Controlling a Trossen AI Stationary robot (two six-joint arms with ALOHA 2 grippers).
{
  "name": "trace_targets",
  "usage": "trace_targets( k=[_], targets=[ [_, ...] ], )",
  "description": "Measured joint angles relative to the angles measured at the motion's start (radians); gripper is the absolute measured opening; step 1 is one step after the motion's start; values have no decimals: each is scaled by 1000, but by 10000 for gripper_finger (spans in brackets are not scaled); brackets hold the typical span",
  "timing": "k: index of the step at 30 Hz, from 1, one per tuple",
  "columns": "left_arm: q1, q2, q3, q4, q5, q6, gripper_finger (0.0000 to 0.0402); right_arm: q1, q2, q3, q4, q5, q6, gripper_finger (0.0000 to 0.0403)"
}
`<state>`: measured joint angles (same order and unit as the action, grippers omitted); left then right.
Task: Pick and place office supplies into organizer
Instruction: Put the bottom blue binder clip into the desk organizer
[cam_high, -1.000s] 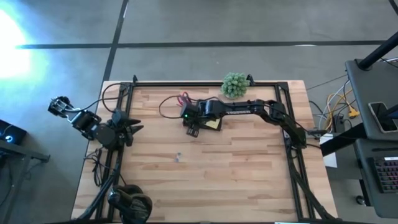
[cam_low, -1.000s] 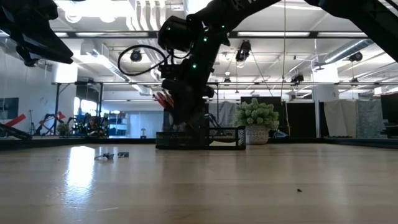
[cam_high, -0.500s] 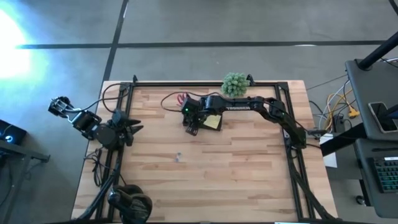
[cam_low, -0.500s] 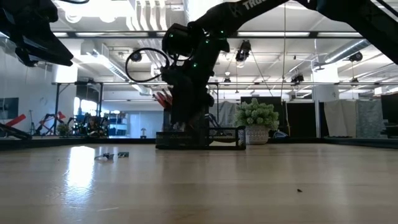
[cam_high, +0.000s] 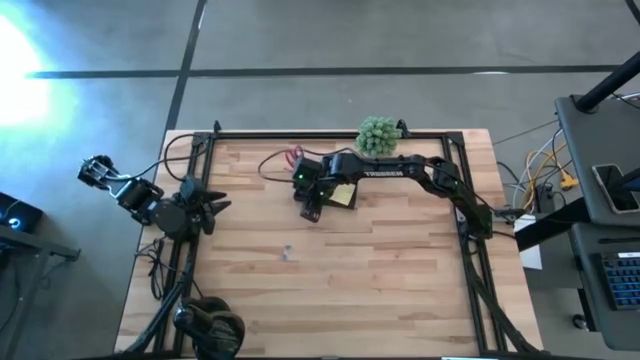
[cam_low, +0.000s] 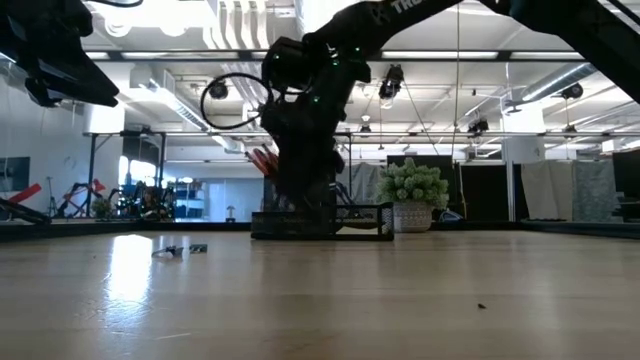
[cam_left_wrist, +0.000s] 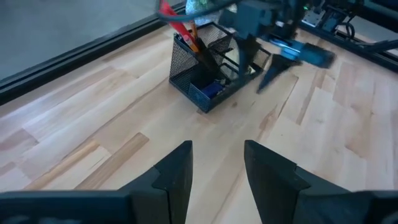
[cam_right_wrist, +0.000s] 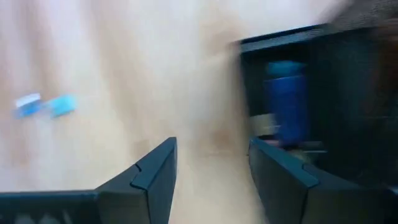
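Office supplies are mostly already inside the black wire-mesh organizer box (cam_left_wrist: 214, 68), which stands toward the far middle of the pale wooden plank table (cam_high: 330, 270), just beside the green ball-shaped plant (cam_high: 377, 135). Red-handled scissors (cam_left_wrist: 177, 15) and thin orange and black pens (cam_left_wrist: 189, 40) stand upright in its tall compartment, handles and tips pointing up, long axes near vertical. A blue item (cam_left_wrist: 208, 89) lies in the low front section, and a square yellow sticky-note pad (cam_high: 342, 195) sits at the box, under the right arm.

What remains loose is a tiny blue-purple item (cam_high: 287, 252) lying flat on the open boards, well apart from the box, toward the near side. It seems to be two small pieces side by side, though it is too small to tell its shape or which way it points. I judge it very light, stiff and low to the wood, so it will likely skid if nudged; a pinch straight from above, fingertips either side of its narrow width, looks safest.

The right gripper (cam_high: 311, 210) hovers at the organizer's front edge, its fingers (cam_right_wrist: 149, 177) partly open and holding nothing. The left gripper (cam_left_wrist: 214, 171) waits at the table's left edge, fingers partly apart and empty.
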<state>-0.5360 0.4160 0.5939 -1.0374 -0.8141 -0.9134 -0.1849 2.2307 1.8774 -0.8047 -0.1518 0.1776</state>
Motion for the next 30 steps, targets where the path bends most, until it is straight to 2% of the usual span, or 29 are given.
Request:
trace_targets(
  k=[2, 6, 8, 13, 18, 21, 26, 30],
  targets=[
    [0, 0, -4, 1, -4, 0, 130, 2, 0, 0, 7, -7, -14, 187],
    [0, 0, -12, 5, -4, 0, 130, 10, -20, 0, 48, 209, -22, 187],
    [0, 0, -13, 6, -3, 0, 130, 2, -32, 9, 55, 220, -42, 187],
    [0, -2, -13, 7, -3, 0, 130, -6, -36, 31, 53, 61, -50, 187],
    [0, -2, -13, 6, -3, 1, 130, 36, -33, 29, 7, -248, -232, 187],
    [0, -3, -13, 6, -3, 1, 130, 47, -26, 27, 25, -401, -147, 187],
    [0, -3, -14, 6, -3, 1, 130, 27, -33, 29, 135, -421, -64, 187],
    [0, -3, -14, 6, -2, 1, 130, 28, -33, 31, 151, -424, -50, 187]
  ],
)
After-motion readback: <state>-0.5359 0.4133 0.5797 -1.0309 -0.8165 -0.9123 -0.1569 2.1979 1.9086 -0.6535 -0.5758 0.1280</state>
